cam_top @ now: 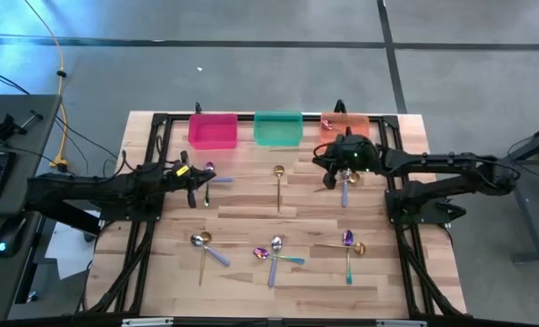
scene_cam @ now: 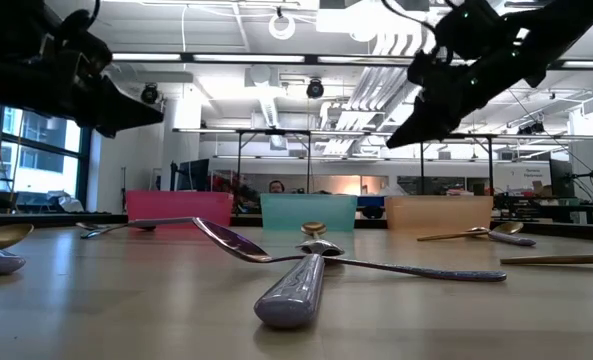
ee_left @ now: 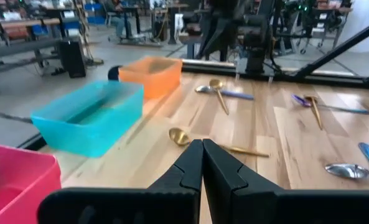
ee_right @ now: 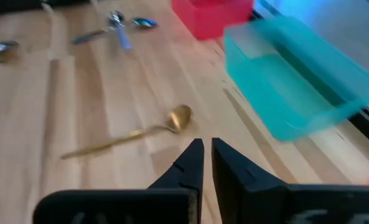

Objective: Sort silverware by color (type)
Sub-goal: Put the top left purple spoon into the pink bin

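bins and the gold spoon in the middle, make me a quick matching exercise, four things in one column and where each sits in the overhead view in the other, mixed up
Things:
1. pink bin
2. green bin
3. orange bin
4. gold spoon

Places, as seen from above:
A. middle of the bin row at the table's far edge
B. alone on the wood, just in front of the middle bin
C. end of the bin row on the left arm's side
D. end of the bin row on the right arm's side

Pairs: 1-C, 2-A, 3-D, 4-B
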